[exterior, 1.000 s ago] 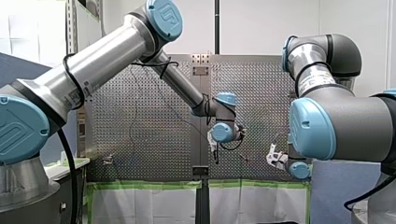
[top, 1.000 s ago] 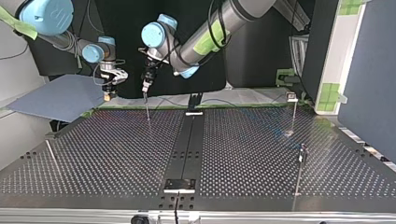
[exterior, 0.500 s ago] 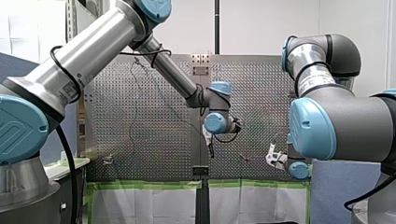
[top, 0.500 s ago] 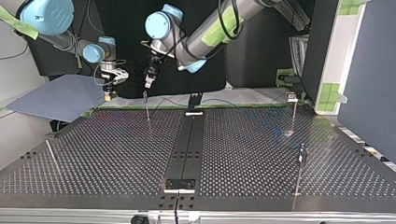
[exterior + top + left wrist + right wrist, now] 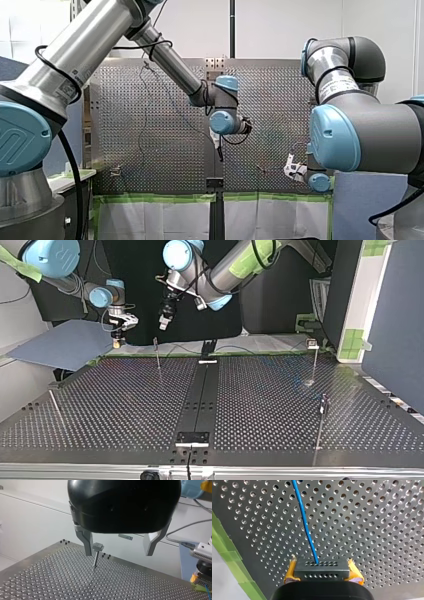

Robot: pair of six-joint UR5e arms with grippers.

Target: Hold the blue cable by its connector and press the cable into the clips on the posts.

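Across perforated table (image 5: pixel 260 405), thin upright posts (image 5: pixel 158 357)

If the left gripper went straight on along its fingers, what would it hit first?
Probably the post topped by a clip: in the left wrist view it stands ahead of the open left gripper, close by one finger. Depth is unclear; otherwise the perforated table comes next.

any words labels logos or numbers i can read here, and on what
No text is legible.
My left arm: its sticker is too small to read.
My right arm: its label is blurred.
Blue joint cap: raised logo, letters unclear.
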